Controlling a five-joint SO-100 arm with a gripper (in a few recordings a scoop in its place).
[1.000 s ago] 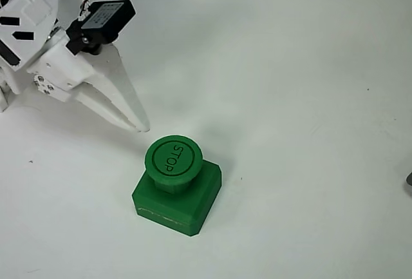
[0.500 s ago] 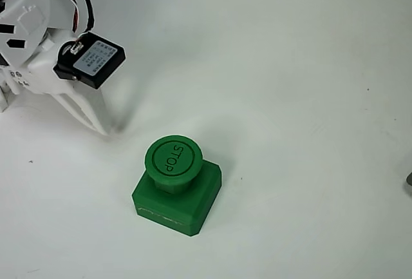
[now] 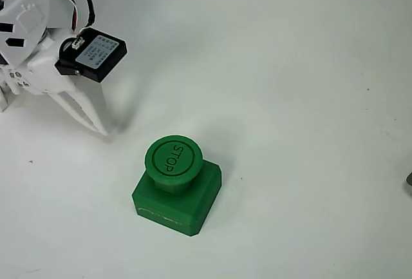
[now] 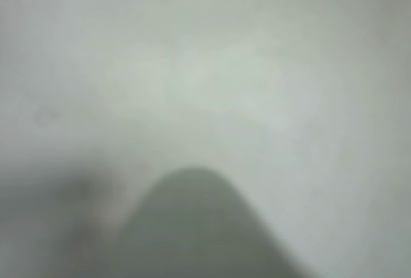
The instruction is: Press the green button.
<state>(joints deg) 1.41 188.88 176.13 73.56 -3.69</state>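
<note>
The green button (image 3: 172, 159) stands on the white table (image 3: 290, 98) in the overhead view: a round cap engraved "STOP" on a square green base (image 3: 187, 205). My white gripper (image 3: 103, 128) sits up and to the left of it, apart from it, fingers together and pointing down at the table, tip about a cap's width from the cap. In the wrist view a blurred dark fingertip (image 4: 192, 226) rises from the bottom edge against the pale table surface.
A black servo with a white label (image 3: 91, 55) and red and black wires ride on the arm at the upper left. A small dark object (image 3: 409, 180) shows at the right edge.
The gripper pulled back to the left, away from the button, and tipped downward between one second ago and half a second ago. Since then it has barely moved.
</note>
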